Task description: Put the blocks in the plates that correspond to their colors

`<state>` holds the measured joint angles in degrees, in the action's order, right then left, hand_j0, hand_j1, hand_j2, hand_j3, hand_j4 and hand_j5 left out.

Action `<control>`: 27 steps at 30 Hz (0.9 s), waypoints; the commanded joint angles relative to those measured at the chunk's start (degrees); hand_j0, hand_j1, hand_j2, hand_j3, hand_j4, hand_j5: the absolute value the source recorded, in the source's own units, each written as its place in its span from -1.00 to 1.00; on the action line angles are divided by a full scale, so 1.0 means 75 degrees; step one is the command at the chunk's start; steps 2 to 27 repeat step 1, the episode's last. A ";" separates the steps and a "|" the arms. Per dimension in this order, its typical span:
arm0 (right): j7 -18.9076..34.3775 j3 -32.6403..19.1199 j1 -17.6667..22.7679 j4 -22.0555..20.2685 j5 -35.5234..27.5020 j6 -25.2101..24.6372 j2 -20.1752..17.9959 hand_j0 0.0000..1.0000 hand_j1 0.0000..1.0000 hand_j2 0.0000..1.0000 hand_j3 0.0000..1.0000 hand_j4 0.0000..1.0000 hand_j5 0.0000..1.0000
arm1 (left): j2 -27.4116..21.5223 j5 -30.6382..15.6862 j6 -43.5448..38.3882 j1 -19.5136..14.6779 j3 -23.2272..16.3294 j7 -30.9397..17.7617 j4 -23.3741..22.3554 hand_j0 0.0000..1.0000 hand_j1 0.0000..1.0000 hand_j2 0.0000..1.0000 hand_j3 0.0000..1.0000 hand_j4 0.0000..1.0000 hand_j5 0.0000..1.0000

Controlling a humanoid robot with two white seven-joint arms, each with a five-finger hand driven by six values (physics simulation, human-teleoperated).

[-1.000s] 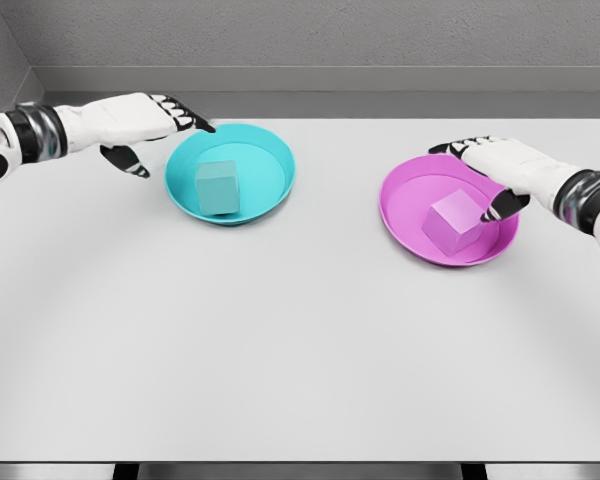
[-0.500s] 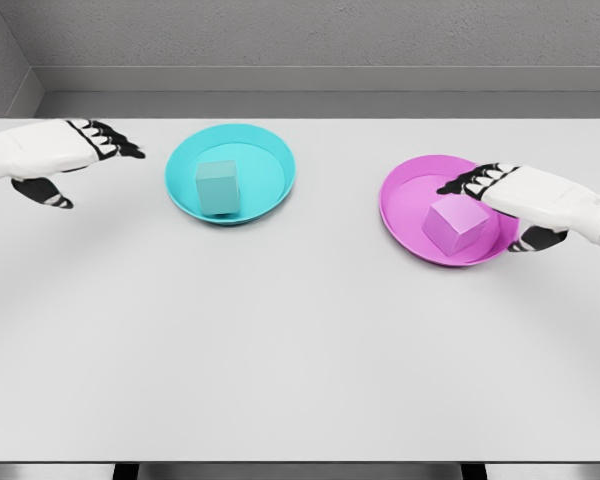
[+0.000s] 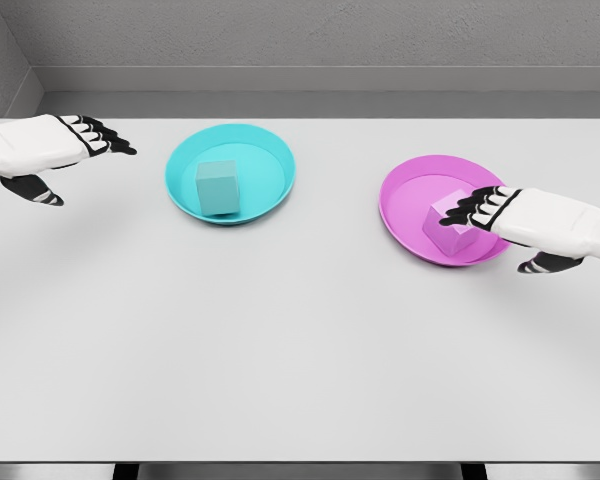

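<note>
The sorting appears finished: the cyan block is seated in the cyan plate, and the pink block in the pink plate. The left hand is held beside the cyan plate, fingers released; the right hand is extended over the pink plate's rim, fingers released, nothing grasped.

A plain light grey worktop fills most of the view; behind its far edge stands a grey wall.

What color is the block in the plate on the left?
The block is teal, matching its teal plate. The head view shows it clearly.
</note>
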<state>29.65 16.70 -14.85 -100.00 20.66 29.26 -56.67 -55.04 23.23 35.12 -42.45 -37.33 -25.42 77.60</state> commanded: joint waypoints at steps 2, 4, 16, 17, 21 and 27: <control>-0.0004 -0.0012 0.0000 -0.0003 -0.0036 -0.0022 -0.0014 1.00 1.00 1.00 1.00 1.00 1.00 | -0.0010 -0.0039 -0.0016 0.0000 0.0008 0.0002 0.0001 1.00 1.00 1.00 1.00 1.00 1.00; -0.0004 -0.0012 0.0000 -0.0003 -0.0036 -0.0022 -0.0014 1.00 1.00 1.00 1.00 1.00 1.00 | -0.0010 -0.0039 -0.0016 0.0000 0.0008 0.0002 0.0001 1.00 1.00 1.00 1.00 1.00 1.00; -0.0004 -0.0012 0.0000 -0.0003 -0.0036 -0.0022 -0.0014 1.00 1.00 1.00 1.00 1.00 1.00 | -0.0010 -0.0039 -0.0016 0.0000 0.0008 0.0002 0.0001 1.00 1.00 1.00 1.00 1.00 1.00; -0.0004 -0.0012 0.0000 -0.0003 -0.0036 -0.0022 -0.0014 1.00 1.00 1.00 1.00 1.00 1.00 | -0.0010 -0.0039 -0.0016 0.0000 0.0008 0.0002 0.0001 1.00 1.00 1.00 1.00 1.00 1.00; -0.0004 -0.0012 0.0000 -0.0003 -0.0036 -0.0022 -0.0014 1.00 1.00 1.00 1.00 1.00 1.00 | -0.0010 -0.0039 -0.0016 0.0000 0.0008 0.0002 0.0001 1.00 1.00 1.00 1.00 1.00 1.00; -0.0004 -0.0012 0.0000 -0.0003 -0.0036 -0.0022 -0.0014 1.00 1.00 1.00 1.00 1.00 1.00 | -0.0010 -0.0039 -0.0016 0.0000 0.0008 0.0002 0.0001 1.00 1.00 1.00 1.00 1.00 1.00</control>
